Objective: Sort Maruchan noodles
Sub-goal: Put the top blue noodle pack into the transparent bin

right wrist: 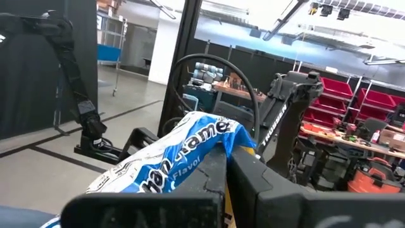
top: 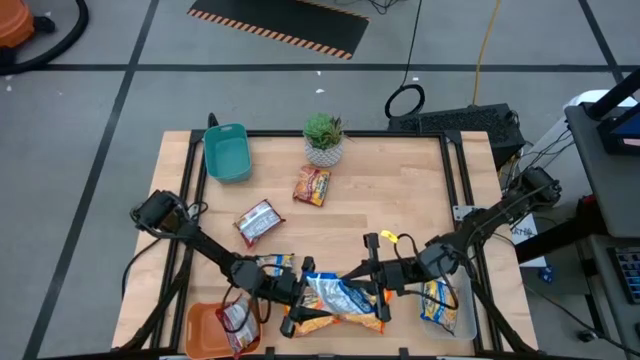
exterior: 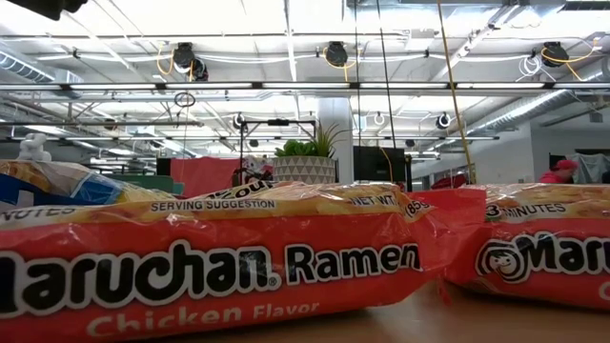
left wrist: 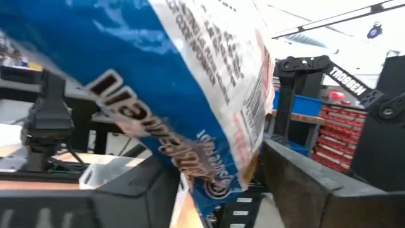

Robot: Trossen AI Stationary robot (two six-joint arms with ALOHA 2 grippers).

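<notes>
Blue packet (top: 335,293) hangs pinched in the right gripper, left (top: 300,287) fingers still closing on the opposite end.

Count from the high view. Noodle packets: eight visible.
- two blue packets (top: 335,293)
- one silver-red (top: 258,221)
- one dark red (top: 312,185)
- two orange (top: 335,322), (top: 274,264)
- one in the orange bin (top: 198,328)
- one in the clear bin (top: 464,308)

Bins: three, with the teal bin (top: 227,152). Plants: one (top: 324,138). Arms: two.
</notes>
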